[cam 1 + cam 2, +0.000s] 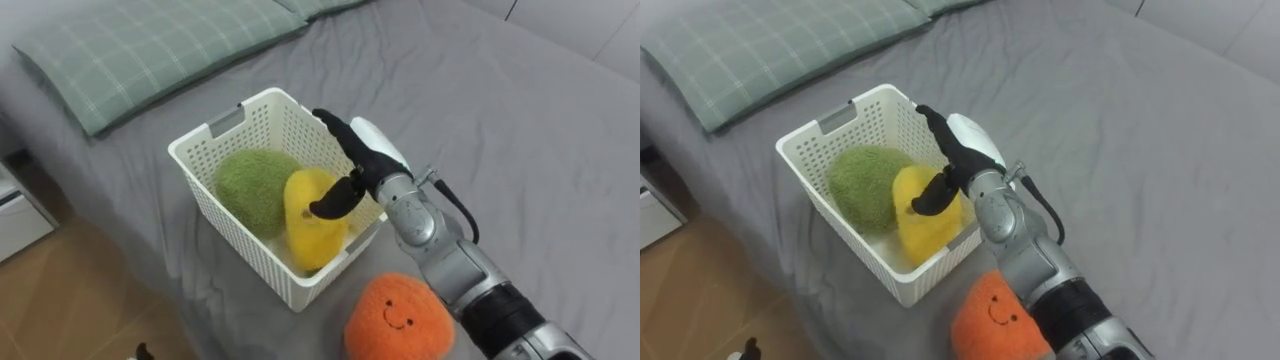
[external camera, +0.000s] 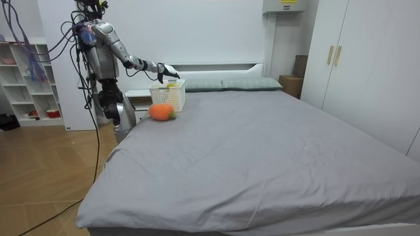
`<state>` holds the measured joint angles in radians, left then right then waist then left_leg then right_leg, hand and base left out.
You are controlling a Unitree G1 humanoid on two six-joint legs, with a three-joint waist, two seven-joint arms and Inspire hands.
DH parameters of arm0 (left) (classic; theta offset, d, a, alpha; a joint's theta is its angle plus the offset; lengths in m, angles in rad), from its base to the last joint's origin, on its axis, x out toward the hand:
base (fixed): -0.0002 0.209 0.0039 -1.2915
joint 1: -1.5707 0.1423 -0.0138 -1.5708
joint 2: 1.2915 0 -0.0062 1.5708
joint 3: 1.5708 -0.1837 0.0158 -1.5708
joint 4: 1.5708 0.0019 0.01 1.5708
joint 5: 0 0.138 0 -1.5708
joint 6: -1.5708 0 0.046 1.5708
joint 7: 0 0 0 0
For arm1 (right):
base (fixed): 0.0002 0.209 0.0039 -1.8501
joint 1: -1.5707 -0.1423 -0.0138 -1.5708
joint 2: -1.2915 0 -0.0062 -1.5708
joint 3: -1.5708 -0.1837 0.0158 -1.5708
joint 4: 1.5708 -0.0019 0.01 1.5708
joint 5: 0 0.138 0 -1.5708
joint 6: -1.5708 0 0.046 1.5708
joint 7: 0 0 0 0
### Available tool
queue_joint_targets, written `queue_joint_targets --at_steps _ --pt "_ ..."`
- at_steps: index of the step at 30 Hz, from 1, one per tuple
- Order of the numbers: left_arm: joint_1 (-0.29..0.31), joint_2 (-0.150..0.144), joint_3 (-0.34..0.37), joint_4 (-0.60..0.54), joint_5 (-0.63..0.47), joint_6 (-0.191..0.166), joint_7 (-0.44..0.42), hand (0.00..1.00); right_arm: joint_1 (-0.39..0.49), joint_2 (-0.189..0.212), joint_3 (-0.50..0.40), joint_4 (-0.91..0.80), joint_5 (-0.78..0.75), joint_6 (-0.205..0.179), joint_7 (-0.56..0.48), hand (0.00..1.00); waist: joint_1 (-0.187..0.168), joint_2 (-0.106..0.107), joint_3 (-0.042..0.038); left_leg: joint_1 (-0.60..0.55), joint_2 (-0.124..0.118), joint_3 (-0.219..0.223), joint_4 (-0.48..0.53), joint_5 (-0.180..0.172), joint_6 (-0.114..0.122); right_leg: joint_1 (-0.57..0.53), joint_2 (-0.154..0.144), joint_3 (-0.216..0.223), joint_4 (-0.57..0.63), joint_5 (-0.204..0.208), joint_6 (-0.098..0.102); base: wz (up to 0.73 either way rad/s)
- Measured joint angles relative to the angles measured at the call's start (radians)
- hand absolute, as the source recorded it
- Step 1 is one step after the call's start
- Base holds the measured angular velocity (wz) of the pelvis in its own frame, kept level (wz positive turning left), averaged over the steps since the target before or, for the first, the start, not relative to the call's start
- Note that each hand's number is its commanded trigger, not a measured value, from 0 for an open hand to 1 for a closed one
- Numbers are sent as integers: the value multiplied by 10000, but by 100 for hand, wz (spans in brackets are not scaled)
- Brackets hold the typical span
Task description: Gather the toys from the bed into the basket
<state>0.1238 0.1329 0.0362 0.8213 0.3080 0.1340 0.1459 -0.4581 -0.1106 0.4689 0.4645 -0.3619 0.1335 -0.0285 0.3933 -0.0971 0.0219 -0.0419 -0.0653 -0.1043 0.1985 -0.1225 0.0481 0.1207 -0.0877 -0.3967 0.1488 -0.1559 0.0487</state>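
A white slatted basket (image 1: 240, 108) stands on the grey bed near its edge. Inside lie a round green plush toy (image 1: 255, 188) and a yellow plush toy (image 1: 310, 228). My right hand (image 1: 365, 155) reaches in from the lower right and hovers over the basket's far side, open, fingers straight, with the thumb hanging just above the yellow toy. An orange plush toy with a smiling face (image 1: 400, 320) lies on the bed beside the basket's near corner, under my forearm. In the room view I stand at the bedside near the headboard, arm stretched over the basket (image 2: 168, 97).
A green checked pillow (image 1: 150, 50) lies behind the basket. The bed's edge drops to a wooden floor (image 1: 70, 300) at the left, by a white bedside table (image 1: 20, 215). The grey sheet (image 1: 520, 130) stretches to the right.
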Motion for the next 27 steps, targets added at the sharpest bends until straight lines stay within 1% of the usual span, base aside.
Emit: queue_joint_targets --at_steps 2,9,19,27 --pt "-76 -2 0 1 3 -17 2 0 0 29 0 -1 0 0 1 0 4 -27 1 8 2 57 -8 -1 0 2 1 76 0 0 0 -7" --pt "-139 -3 -3 0 2 -16 22 0 0 52 0 2 -10 0 100 0 14 -143 11 21 15 119 -4 -4 3 -9 -1 118 4 0 0 -2" --pt "-166 -4 -4 -58 0 -17 23 0 0 47 152 12 -5 0 112 0 15 -148 10 33 17 131 -3 -4 3 -9 2 119 4 0 0 0" --pt "-177 -5 -4 -57 -3 -26 22 0 0 51 209 19 -3 0 185 0 9 -147 44 30 16 130 -3 -5 4 -10 2 130 3 0 0 0"
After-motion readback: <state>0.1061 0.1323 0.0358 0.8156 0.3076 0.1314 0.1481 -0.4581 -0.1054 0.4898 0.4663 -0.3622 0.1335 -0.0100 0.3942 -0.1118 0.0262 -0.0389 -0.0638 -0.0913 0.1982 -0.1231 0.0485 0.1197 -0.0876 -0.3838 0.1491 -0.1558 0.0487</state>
